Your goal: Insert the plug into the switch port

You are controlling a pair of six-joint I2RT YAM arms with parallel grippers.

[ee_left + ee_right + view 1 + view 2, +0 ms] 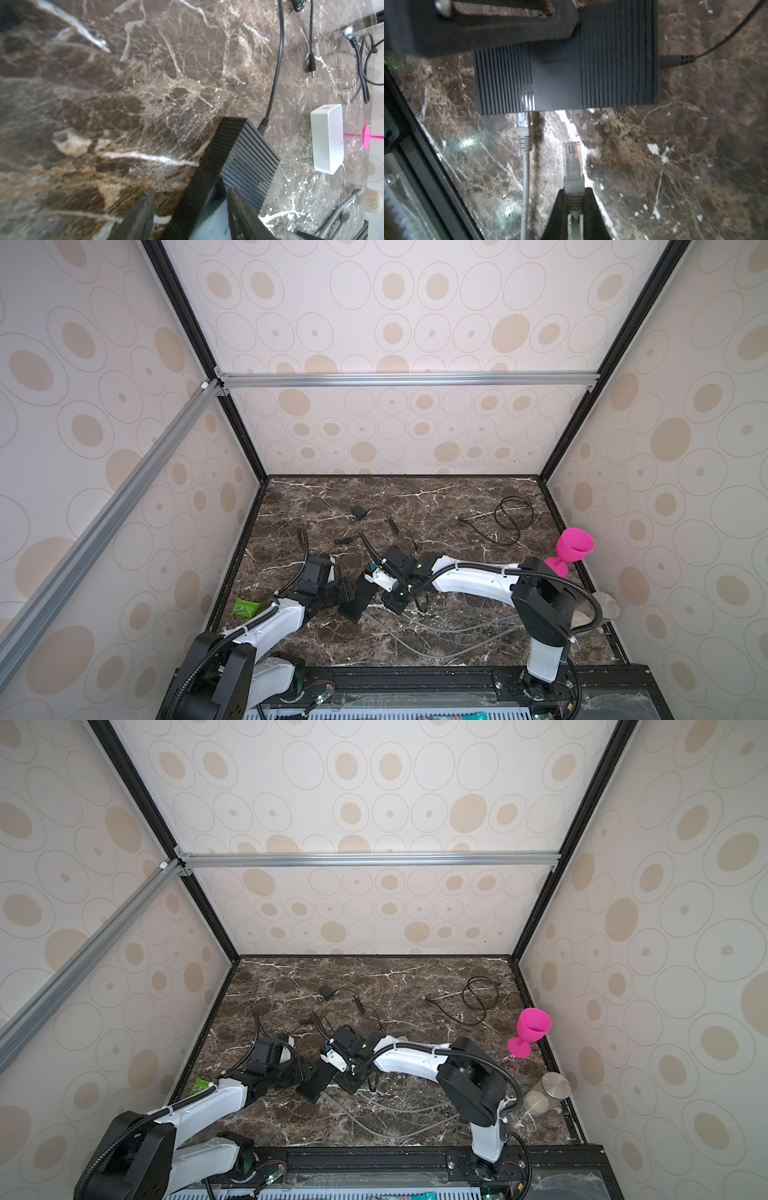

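Note:
The switch [359,599] [318,1079] is a black ribbed box lying on the marble top. In the right wrist view its port side [566,76] faces me, and one grey cable [523,124] sits in a port. My right gripper [574,191] [390,600] is shut on the grey boot of the clear plug [572,160], which hangs a short way in front of the port side without touching it. My left gripper [190,191] [347,593] straddles the switch's [239,149] near edge. A gap shows between one finger [145,207] and the switch's side.
A white box [327,139] lies to the right of the switch. A black power lead [278,62] enters the switch's far end. A pink goblet [573,547], a coiled black cable [513,514], a green packet [245,608] and a metal-lidded jar [548,1090] stand around. Grey cables [436,630] trail toward the front.

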